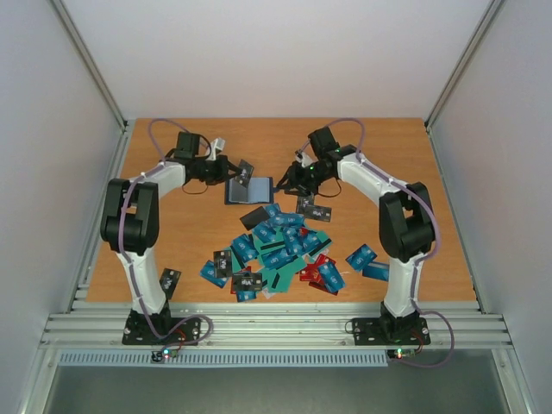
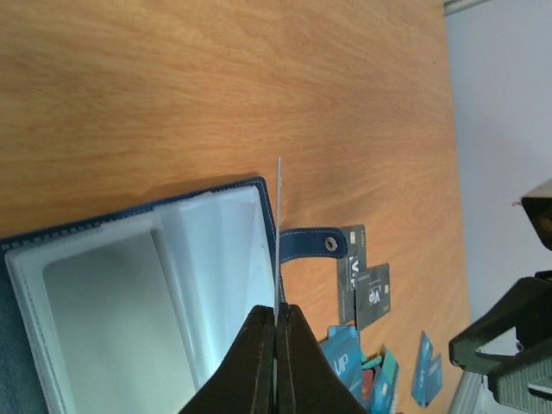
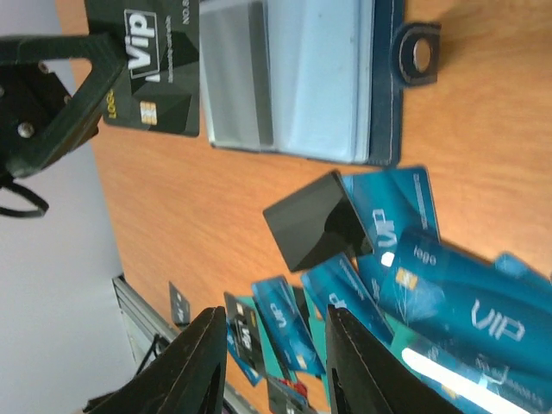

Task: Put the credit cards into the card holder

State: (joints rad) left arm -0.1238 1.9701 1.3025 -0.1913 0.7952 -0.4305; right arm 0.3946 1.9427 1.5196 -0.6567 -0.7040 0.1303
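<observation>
The card holder point(image 1: 248, 191) lies open towards the far middle of a wooden surface point(image 1: 388, 164). Plain pale walls point(image 1: 259, 52) close the surface in on three sides, and ridged metal rails point(image 1: 276, 323) run along its near edge. The left arm point(image 1: 129, 216) and the right arm point(image 1: 401, 220) rise from those rails and bend inward, so their wrists come close on either side of the holder. Between the arms, nearer than the holder, the credit cards point(image 1: 280, 246) lie in a loose overlapping heap of blue, teal, red and black. One card point(image 1: 170, 280) sits apart beside the left arm's base. The holder's pale grey-blue pockets face up, and its strap point(image 2: 310, 244) with a round snap lies flat on the wood. The left fingers point(image 2: 254, 362) are pressed together on a black card point(image 3: 155, 69) printed "VIP", holding it tilted over the holder's far edge. Whether it touches the holder cannot be told. The right fingers point(image 3: 198, 362) stand apart by the holder's strap with nothing between them. Nearer the rails a tilted black card point(image 3: 310, 228) rests on blue ones.
</observation>
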